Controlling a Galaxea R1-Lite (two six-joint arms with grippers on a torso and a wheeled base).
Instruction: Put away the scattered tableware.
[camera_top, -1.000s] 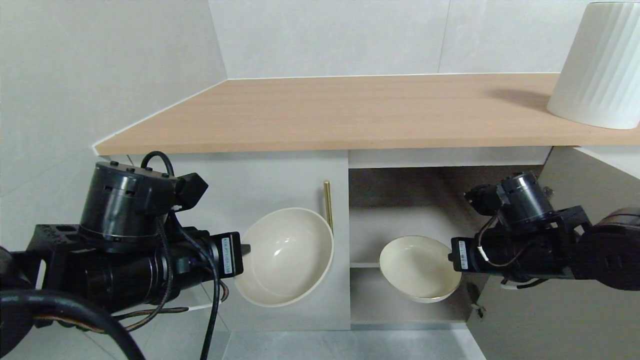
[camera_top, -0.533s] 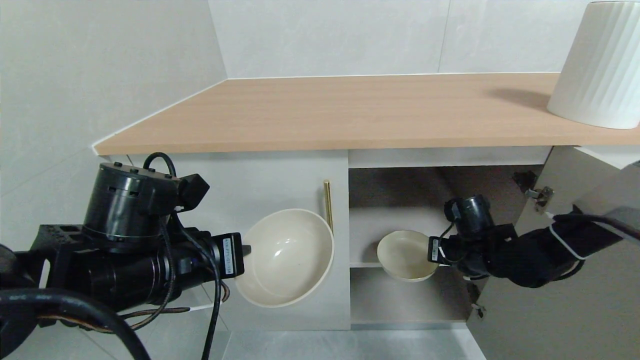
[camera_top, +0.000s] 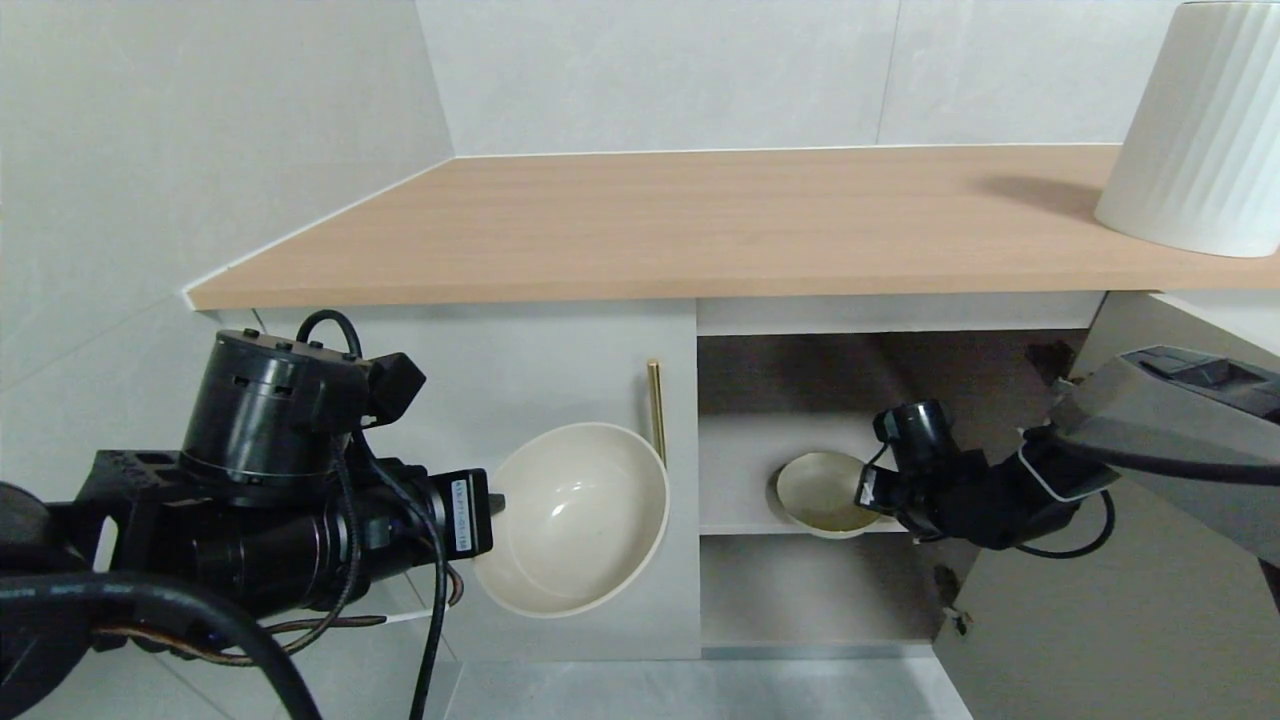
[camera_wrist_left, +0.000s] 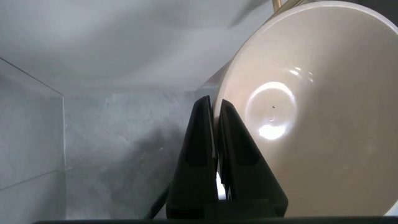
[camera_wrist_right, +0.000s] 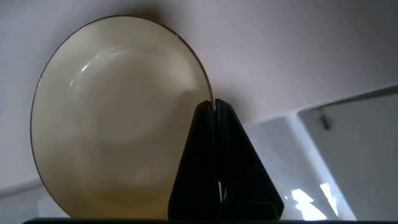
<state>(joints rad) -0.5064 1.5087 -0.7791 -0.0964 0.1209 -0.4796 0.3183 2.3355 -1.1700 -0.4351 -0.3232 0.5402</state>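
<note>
Two bowls are in hand. The right tool (camera_wrist_right: 214, 107), clamped on the rim of the small bowl (camera_top: 822, 490), holds it just ahead of itself inside the open cabinet (camera_top: 800, 370), at the front edge of the shelf (camera_top: 735, 528); contact cannot be told. Best, I judge, to lower until the base sits flat, then let go and back straight out. The left tool (camera_wrist_left: 216, 111) pinches the rim of the large bowl (camera_top: 575, 515), near the closed door (camera_top: 560, 365); hold it steady.

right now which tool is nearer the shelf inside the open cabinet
Right. The right tool holds the small bowl at the shelf; the left tool holds the large bowl out in front of the closed door.
</note>
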